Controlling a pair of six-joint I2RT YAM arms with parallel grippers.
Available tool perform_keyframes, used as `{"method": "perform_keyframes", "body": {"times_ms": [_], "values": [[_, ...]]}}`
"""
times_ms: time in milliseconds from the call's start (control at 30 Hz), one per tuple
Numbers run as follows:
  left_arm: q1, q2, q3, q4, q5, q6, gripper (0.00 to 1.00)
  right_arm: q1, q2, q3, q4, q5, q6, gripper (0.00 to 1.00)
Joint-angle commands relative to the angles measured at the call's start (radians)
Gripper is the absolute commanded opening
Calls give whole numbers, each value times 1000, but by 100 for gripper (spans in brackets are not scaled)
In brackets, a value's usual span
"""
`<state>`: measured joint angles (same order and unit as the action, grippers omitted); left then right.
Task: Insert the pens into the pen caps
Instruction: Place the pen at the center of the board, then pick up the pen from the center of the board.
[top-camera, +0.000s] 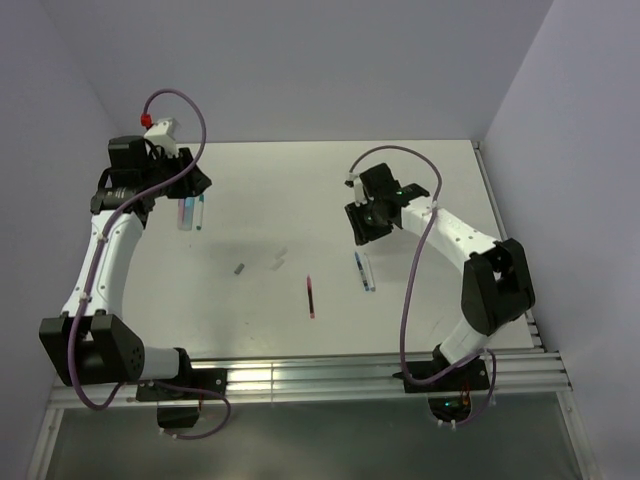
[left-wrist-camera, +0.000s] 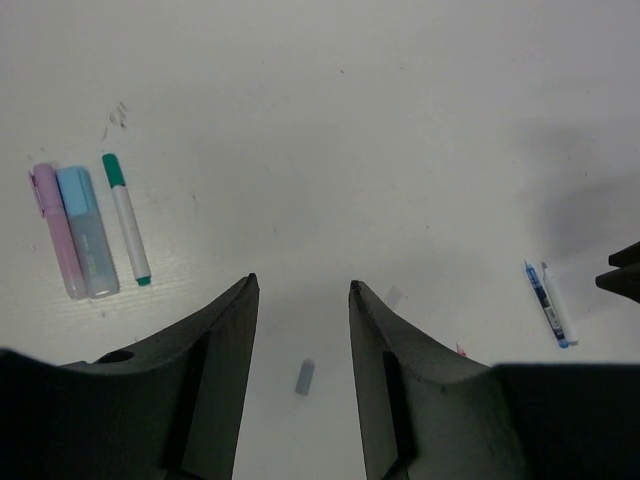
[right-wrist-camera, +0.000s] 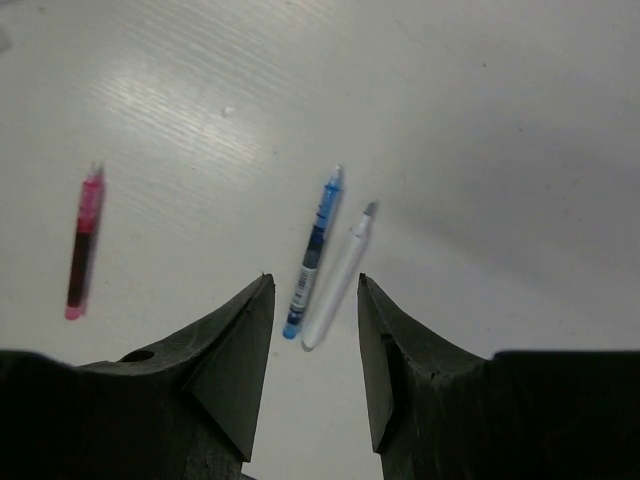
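Top external. Left gripper (top-camera: 190, 192) and right gripper (top-camera: 365, 228) both masked by own wrists; jaw gap unreadable here. Grey cap (top-camera: 239, 267) and pale cap (top-camera: 280, 260) left of centre, too small to detail. Red pen (top-camera: 310, 296) at centre; blue pen (top-camera: 360, 270) and white pen (top-camera: 369, 273) side by side, just below right gripper, apart from it.

Left wrist. Left gripper parted, nothing gripped. Grey cap blurred, on table, framed in the gap. Upper left: pink highlighter (left-wrist-camera: 57, 230) touching light blue highlighter (left-wrist-camera: 87, 232), green-capped white pen (left-wrist-camera: 127, 225) just beside.

Right wrist. Right gripper parted, empty. Lower ends of blue pen and white pen framed in the gap, flat on table. Red pen blurred, far left.
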<state>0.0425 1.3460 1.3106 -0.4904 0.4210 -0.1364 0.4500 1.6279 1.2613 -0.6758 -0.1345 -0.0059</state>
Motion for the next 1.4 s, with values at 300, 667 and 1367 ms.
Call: {"method": "perform_keyframes", "body": {"times_ms": [300,667,1367], "values": [[2,-7,-1,36,33,-23,47,-22,107,-37,-30,81,38,45],[2,-8,-11,56,39,-17,47,-28,148,-103,-5,95,78,40],[2,10,6,75,51,-38,48,-22,208,-158,22,90,78,31]]}}
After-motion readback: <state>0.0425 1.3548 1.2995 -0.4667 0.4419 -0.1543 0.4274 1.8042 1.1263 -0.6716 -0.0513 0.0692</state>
